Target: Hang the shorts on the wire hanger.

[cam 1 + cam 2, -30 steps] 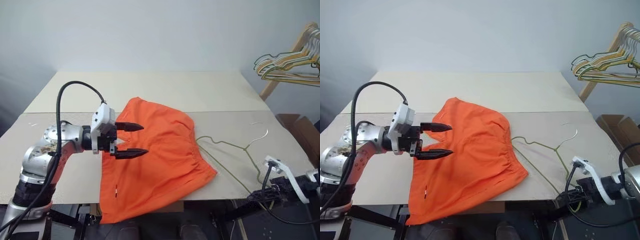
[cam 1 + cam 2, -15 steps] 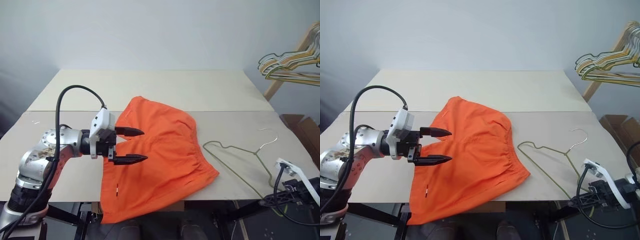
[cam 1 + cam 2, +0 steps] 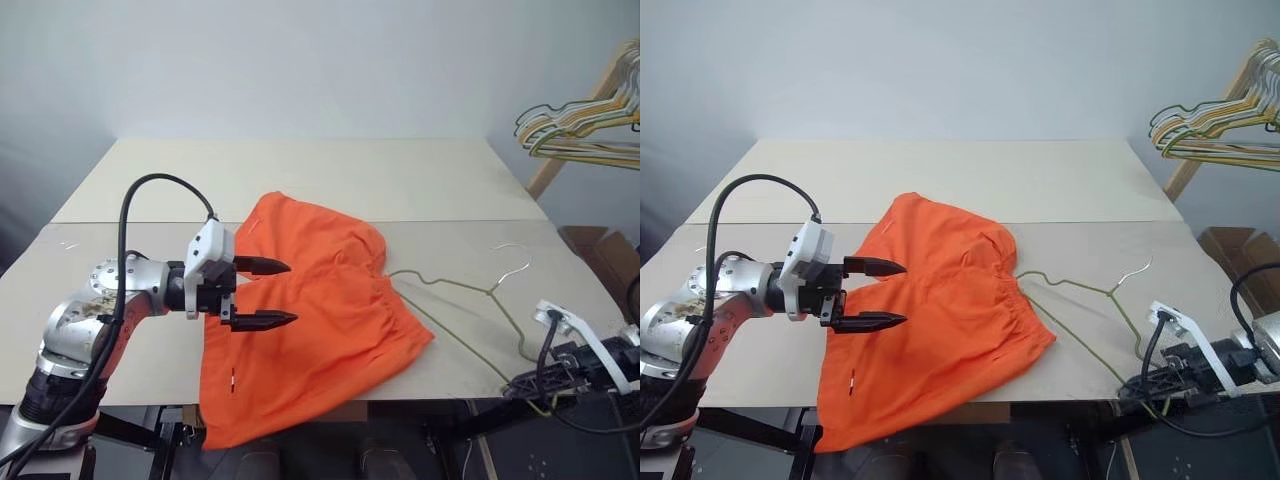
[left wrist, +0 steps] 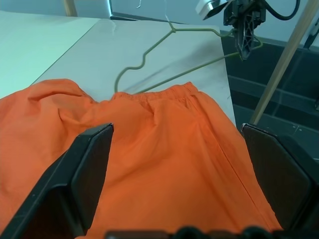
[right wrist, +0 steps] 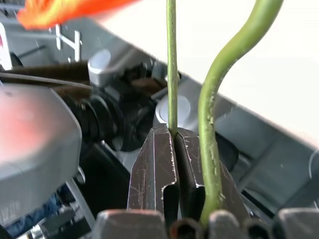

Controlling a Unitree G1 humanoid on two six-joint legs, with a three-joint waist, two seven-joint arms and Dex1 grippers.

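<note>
The bright orange shorts lie spread on the table, with one leg drooping over the front edge. Just above their left side, my left gripper hovers open with nothing between its fingers; the left wrist view looks across the shorts toward the hanger. To the right of the shorts, the thin olive wire hanger lies with its hook pointing away from me. My right gripper is at the table's front right edge, shut on the hanger's wire near its end corner.
A bunch of yellow, green and pale hangers hangs from a wooden rack at the back right. A cardboard box stands on the floor beside the table's right side. Bare tabletop stretches behind the shorts.
The hanger has shifted a little to the left, toward the shorts, with my right gripper still shut on it. The left gripper has stayed where it was.
</note>
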